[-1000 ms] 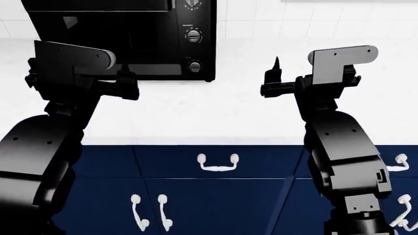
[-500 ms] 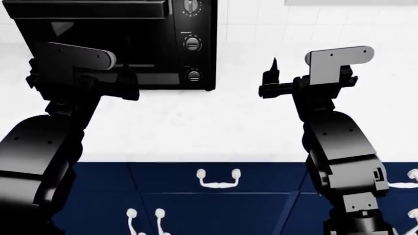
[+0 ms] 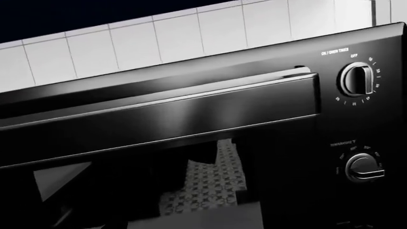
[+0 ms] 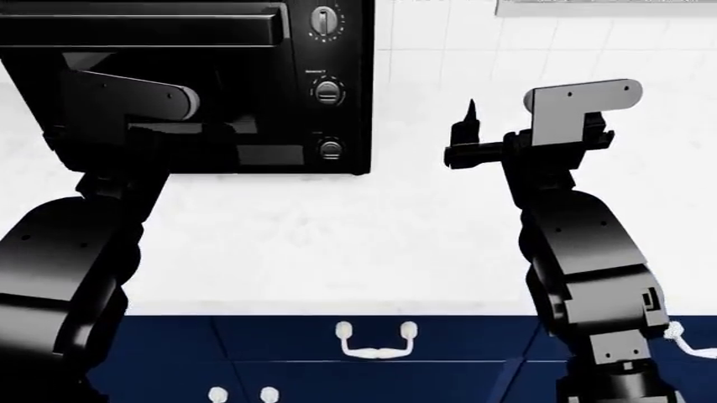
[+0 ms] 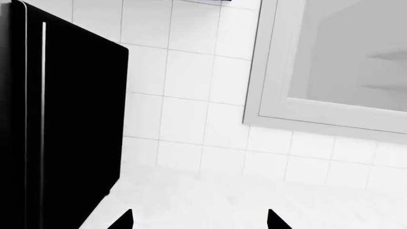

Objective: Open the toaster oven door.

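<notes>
The toaster oven [image 4: 191, 84] is sitting at the back left of the white counter [image 4: 370, 235], pushed up near the tiled wall [image 5: 190, 95]. Its door [image 3: 159, 157] is looking closed, with the long bar handle [image 3: 159, 114] running along the door's top edge and the knobs [image 4: 326, 91] stacked in a column down the right front panel. The left gripper [image 4: 218, 138] is hanging right in front of the glass, below the handle, but it's black on black so I honestly can't tell whether its fingers are apart or together. The right gripper [image 4: 462, 138] is hovering over bare counter to the right of the oven, well apart from its side edge, fingertips [image 5: 124, 220] spread with nothing between them. Plenty of open white counter is showing in front of the oven, down to the blue cabinet fronts [image 4: 370, 361].
</notes>
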You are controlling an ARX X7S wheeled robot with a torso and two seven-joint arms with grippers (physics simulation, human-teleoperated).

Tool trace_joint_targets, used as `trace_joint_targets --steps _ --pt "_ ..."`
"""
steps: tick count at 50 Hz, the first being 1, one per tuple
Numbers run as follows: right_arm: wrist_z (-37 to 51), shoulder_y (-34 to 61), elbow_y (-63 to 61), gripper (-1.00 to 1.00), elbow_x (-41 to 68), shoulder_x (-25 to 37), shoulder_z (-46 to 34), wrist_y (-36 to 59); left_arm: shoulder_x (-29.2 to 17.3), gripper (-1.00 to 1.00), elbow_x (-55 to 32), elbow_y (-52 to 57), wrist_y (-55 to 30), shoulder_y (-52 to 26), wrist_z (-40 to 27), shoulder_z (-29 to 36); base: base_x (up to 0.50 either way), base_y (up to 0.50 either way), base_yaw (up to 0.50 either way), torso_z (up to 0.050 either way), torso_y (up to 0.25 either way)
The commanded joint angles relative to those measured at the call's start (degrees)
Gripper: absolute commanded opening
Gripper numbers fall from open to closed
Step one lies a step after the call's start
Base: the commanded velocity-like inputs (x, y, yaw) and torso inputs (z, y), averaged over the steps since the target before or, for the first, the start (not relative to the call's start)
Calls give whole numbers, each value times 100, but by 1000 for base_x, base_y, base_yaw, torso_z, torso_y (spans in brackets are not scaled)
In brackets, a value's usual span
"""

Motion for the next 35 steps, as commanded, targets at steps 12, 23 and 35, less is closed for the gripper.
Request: trace_joint_targets --steps 12,23,35 --pt "24 -6 62 100 39 27 -37 -48 -29 100 -23 -24 20 -1 -12 57 180 0 0 0 0" --pt "47 -21 85 100 72 35 -11 -118 -219 100 -13 163 -106 56 94 257 49 0 0 0 0" --pt "16 -12 384 100 85 -4 -35 -371 -1298 100 406 846 -589 -127 495 1183 0 0 0 0 0"
